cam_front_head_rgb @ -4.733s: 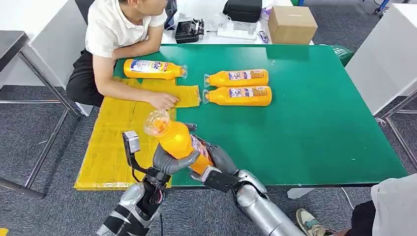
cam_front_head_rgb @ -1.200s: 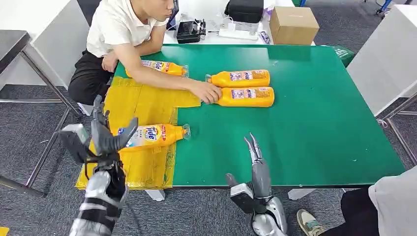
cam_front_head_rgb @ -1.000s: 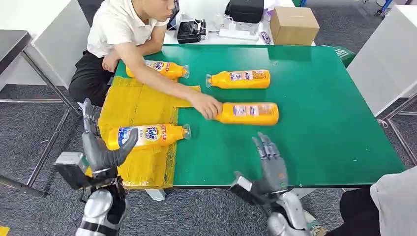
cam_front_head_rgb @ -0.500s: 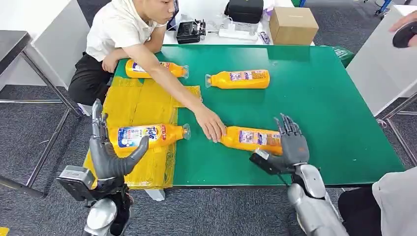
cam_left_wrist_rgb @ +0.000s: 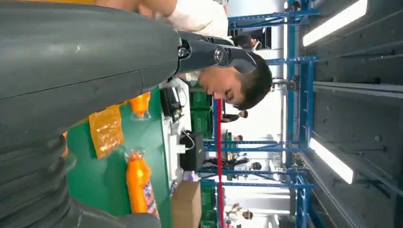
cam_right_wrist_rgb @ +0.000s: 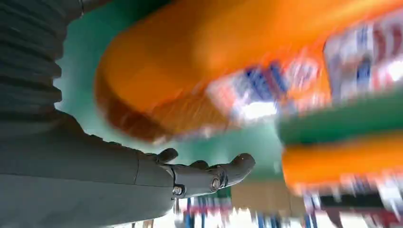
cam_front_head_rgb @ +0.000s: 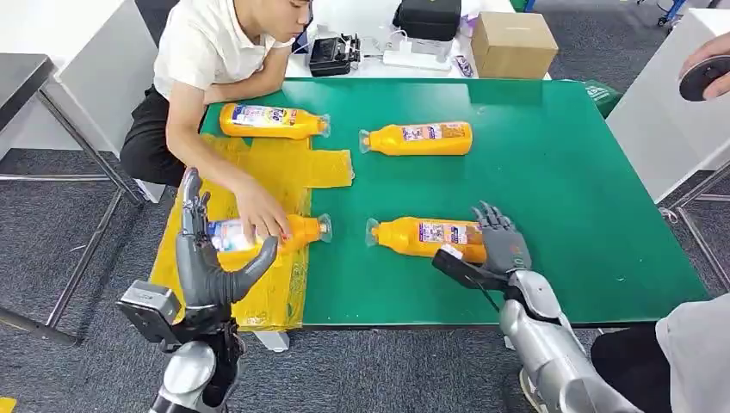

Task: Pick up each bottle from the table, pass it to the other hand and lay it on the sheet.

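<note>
Several orange bottles lie on the green table [cam_front_head_rgb: 559, 172]. One bottle [cam_front_head_rgb: 422, 237] lies near the front edge; my right hand [cam_front_head_rgb: 501, 246] is at its base end with fingers spread over it, not closed. In the right wrist view that bottle [cam_right_wrist_rgb: 237, 57] is blurred, close above my fingers [cam_right_wrist_rgb: 209, 175], with a gap between. Another bottle [cam_front_head_rgb: 297, 231] lies on the yellow sheet [cam_front_head_rgb: 258, 172], with a person's hand [cam_front_head_rgb: 261, 217] resting on it. My left hand [cam_front_head_rgb: 207, 262] is raised, open and holding nothing, near the sheet's front.
Two more bottles lie further back: one [cam_front_head_rgb: 269, 121] at the sheet's far edge, one [cam_front_head_rgb: 417, 138] mid-table, also seen as a bottle [cam_left_wrist_rgb: 138, 183] in the left wrist view. A seated person [cam_front_head_rgb: 207, 52] leans in at back left. A cardboard box [cam_front_head_rgb: 511, 43] stands behind the table.
The person's hand has let go of the near bottle and moved to the bottle on the sheet. My right hand has settled at the near bottle's base. My left hand has risen slightly.
</note>
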Robot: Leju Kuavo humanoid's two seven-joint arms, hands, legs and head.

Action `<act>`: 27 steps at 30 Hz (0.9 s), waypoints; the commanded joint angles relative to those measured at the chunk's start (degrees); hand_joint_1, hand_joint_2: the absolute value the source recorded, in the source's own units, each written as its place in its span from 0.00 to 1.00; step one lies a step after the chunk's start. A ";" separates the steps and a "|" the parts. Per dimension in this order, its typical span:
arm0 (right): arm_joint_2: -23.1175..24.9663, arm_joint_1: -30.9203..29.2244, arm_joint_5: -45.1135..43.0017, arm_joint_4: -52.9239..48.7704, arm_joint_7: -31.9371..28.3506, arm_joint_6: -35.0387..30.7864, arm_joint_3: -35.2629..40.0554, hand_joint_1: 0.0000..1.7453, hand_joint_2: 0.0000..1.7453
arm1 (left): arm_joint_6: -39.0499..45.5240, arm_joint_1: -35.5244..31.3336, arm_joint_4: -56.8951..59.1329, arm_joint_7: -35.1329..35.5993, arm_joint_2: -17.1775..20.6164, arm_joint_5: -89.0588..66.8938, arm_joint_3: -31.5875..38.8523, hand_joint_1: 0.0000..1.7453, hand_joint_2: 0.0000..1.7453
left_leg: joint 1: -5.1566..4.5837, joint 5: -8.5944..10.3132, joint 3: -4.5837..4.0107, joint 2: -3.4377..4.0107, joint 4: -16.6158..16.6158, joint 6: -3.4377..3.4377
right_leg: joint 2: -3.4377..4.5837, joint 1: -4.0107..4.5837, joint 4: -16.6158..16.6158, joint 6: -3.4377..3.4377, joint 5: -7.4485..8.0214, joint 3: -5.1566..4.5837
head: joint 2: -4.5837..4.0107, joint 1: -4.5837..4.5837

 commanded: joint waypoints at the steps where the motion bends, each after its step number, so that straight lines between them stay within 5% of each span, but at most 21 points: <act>1: 2.95 -7.12 1.56 14.10 5.55 7.54 4.02 0.00 1.00 | -2.48 -3.47 5.98 3.09 0.64 4.37 -2.21 0.00 1.00 | -0.01 -0.08 0.29 0.16 -0.06 -0.04 | 0.07 0.01 -0.06 -0.06 -0.04 0.26 | 0.00 0.00; 18: 2.24 -8.18 1.36 14.93 6.36 10.82 4.41 0.00 1.00 | -2.84 -4.42 6.65 3.01 0.51 4.80 -2.28 0.00 1.00 | 0.02 -0.02 0.51 0.32 -0.06 -0.05 | 0.06 0.04 -0.09 -0.18 0.12 0.35 | 0.00 0.02; 19: 2.18 -8.16 1.35 15.03 6.36 10.96 4.40 0.05 1.00 | -2.84 -4.50 6.64 3.01 0.47 4.80 -2.29 0.00 1.00 | 0.00 -0.02 0.53 0.33 -0.08 -0.05 | 0.06 0.03 -0.09 -0.18 0.12 0.37 | 0.00 0.00; 20: 2.27 -8.32 0.93 15.12 6.16 11.68 4.16 0.83 1.00 | -2.97 -4.60 6.76 2.97 0.51 4.89 -2.38 0.00 1.00 | 0.01 -0.01 0.51 0.34 -0.07 -0.05 | 0.08 0.03 -0.09 -0.17 0.13 0.35 | 0.00 0.02; 21: 2.17 -8.26 0.08 15.07 4.91 11.90 3.70 1.00 1.00 | -3.16 -4.90 7.01 2.88 0.43 5.14 -2.52 0.00 1.00 | 0.02 -0.02 0.56 0.34 -0.09 -0.06 | 0.06 0.04 -0.11 -0.19 0.11 0.40 | 0.00 0.00; 27: 2.05 -6.50 -3.30 15.68 -0.97 11.39 2.05 1.00 1.00 | -3.64 -5.91 7.74 2.19 0.64 5.76 -3.12 0.00 1.00 | 0.04 0.00 0.52 0.29 -0.07 -0.05 | 0.06 0.06 -0.10 -0.18 0.13 0.37 | 0.00 0.04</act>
